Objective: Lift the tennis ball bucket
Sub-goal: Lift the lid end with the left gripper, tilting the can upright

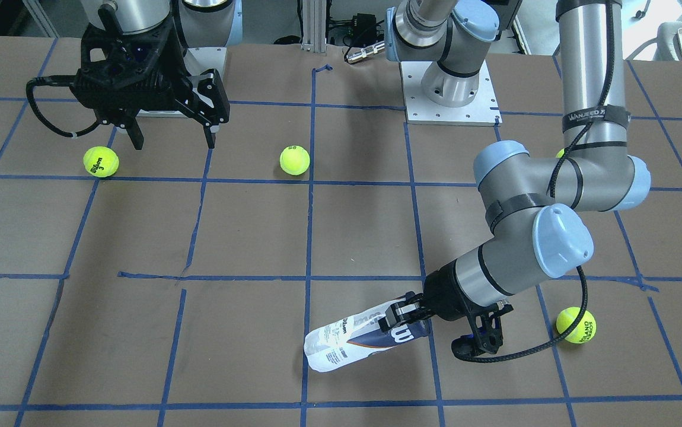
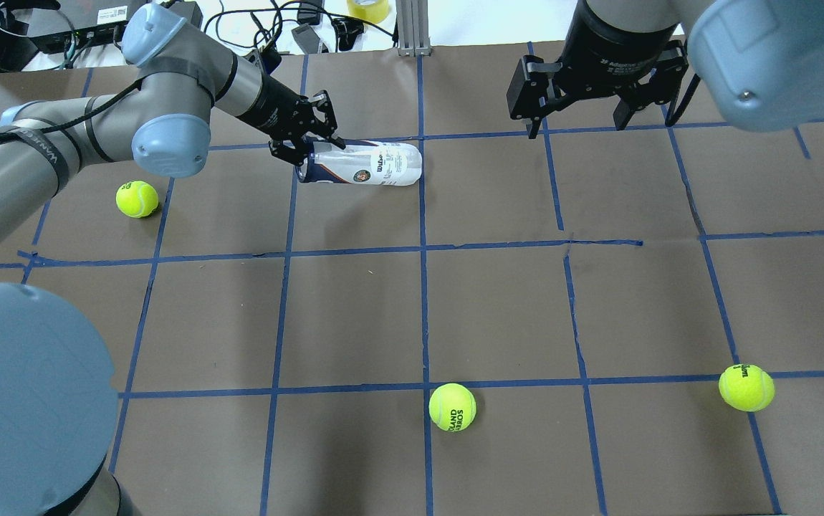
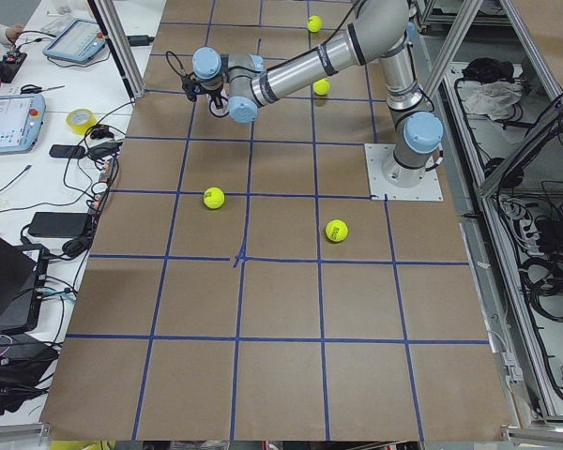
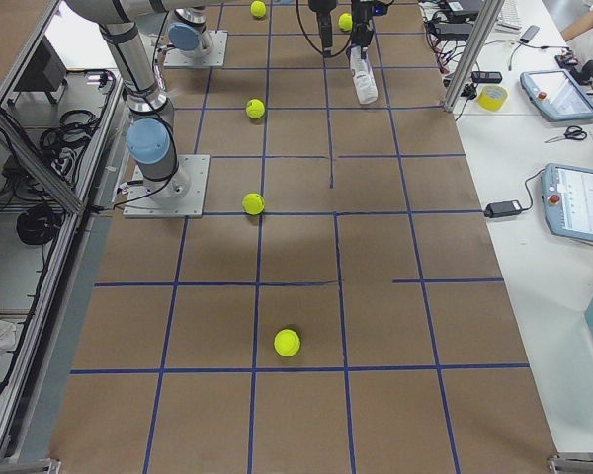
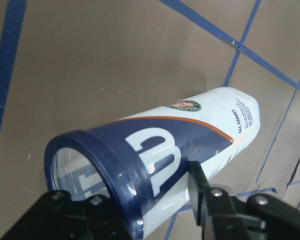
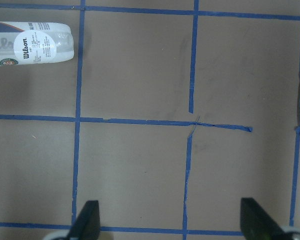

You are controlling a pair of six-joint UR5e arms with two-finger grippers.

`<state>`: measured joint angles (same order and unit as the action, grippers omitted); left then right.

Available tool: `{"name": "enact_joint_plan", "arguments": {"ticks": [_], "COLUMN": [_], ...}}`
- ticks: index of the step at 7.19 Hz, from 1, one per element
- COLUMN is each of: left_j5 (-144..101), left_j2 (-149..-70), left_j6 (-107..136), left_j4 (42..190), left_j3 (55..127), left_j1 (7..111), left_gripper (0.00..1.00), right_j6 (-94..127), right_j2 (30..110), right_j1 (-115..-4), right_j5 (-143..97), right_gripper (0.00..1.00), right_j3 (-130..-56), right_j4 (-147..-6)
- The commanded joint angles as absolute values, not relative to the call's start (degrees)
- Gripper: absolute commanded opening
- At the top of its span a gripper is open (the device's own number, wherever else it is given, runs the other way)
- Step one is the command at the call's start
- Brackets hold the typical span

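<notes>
Wilson tennis ball can (image 2: 362, 163): held tilted in the air, far left-of-centre above desk (image 2: 498, 308) | left claw (image 2: 308, 147): clamped on can's wall at navy rim, one finger inside mouth | right claw (image 2: 575, 118): spread wide, nothing held, far right | handling: judged light, thin-walled, slick; stiff rim end favoured, gentle squeeze advised

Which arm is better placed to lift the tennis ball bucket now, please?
Left: the left gripper grips the tennis ball bucket at its blue-rimmed end; the right gripper hangs open, well away.
</notes>
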<state>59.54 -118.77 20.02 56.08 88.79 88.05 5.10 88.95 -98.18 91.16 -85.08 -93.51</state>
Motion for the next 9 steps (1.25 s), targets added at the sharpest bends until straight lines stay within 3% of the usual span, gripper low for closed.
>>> {"name": "enact_joint_plan", "arguments": {"ticks": [1,4,9], "left_j5": [66.4,72.8,81.6], "left_j2": [-116.7,-115.5,-117.2], "left_j6": [21.4,18.0,7.5], "left_j4": [57.2,69.2,68.7], "left_j3": [86.6,78.0,77.6], "left_j1": [91.3,92.5,97.6], "left_gripper": [0.0,0.0,0.0], "right_j6": [5.1,5.1,5.1], "right_j2": [88.9,88.9,88.9], "right_j1": [-98.1,-98.1,-98.3], "right_j5": [91.2,91.2,91.1], "right_gripper": [1.0,1.0,1.0], "right_j3": [-85.1,-85.1,-85.1], "right_j4": [-93.5,-93.5,-93.3]}}
